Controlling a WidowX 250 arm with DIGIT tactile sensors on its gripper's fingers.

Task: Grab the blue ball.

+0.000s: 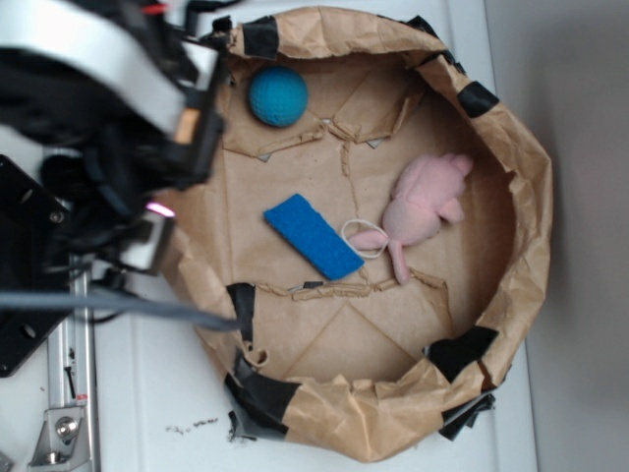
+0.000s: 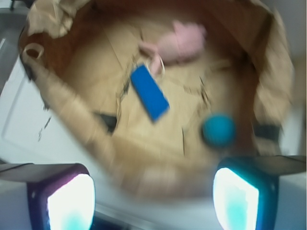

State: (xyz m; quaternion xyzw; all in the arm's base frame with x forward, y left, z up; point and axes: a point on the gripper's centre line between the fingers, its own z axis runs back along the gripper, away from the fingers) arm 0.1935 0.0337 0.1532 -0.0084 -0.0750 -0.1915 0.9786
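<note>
White tabletop (image 1: 147,393) carries a shallow bowl-shaped brown paper bag (image 1: 526,197), rim rolled down and patched with black tape (image 1: 462,349). Blue ball (image 1: 277,95) sits on the bag floor in the upper-left part of the exterior view, just beside the inner wall; it is round, so no long axis and no heading to report. Fuzzy matte surface, nothing touching it.

Blue rectangular block (image 1: 313,236) lies flat near the bag's centre, well apart from the ball, long axis diagonal from upper left to lower right. Pink plush (image 1: 425,206) lies just right of the block, with a white loop (image 1: 362,239) between them, next to the block's lower end.

Robot arm (image 1: 108,118) hangs over the bag's left rim, outside the floor area. Gripper (image 2: 153,199) is spread wide, nothing between the two fingers (image 2: 69,201), which glow at the bottom corners of the blurred wrist view. In that view the ball (image 2: 218,129) shows just above the right-hand finger, apart from it, with the block (image 2: 149,92) and plush (image 2: 180,40) further up.
</note>
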